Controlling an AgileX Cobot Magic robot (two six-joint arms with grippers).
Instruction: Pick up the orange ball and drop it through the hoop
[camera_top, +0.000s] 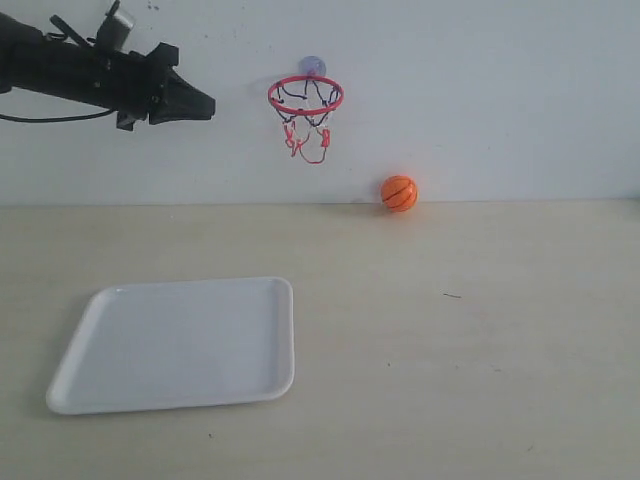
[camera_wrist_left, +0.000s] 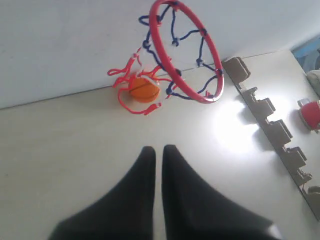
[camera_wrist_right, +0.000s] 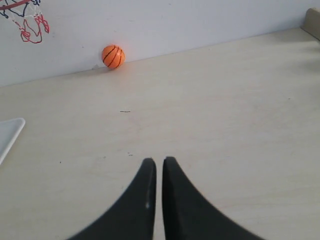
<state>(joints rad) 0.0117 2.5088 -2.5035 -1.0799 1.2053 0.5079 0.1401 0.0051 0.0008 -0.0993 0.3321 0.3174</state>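
The ball sits on the table right of centre in the exterior view, touching or almost touching the wall. It lies below and to the right of the hoop. Nothing holds it.

The left gripper hangs in the upper left of that view, level with the hoop and pointing at it. Its jaws are pressed almost together and hold nothing. The right gripper is out of the exterior view. Its jaws are likewise clenched to a thin slit and hold nothing. Its camera shows the ball far off, in the upper left of that frame.

- **Ball rolling off:** The jaws must spread before either arm reaches the ball. A clenched or half-spread tip would likely nudge it along the wall.
- **Awkward grasp:** The wall leaves little room behind the ball, so one finger may scrape the wall or pinch off-centre and squirt the ball out.
- **Rim bounce:** The ball looks about half the ring's width, but a release well off-centre could catch the rim and bounce away, perhaps towards the tray.
- **Knocked hoop:** The left gripper is near the hoop, and a careless sweep could knock it off the wall.
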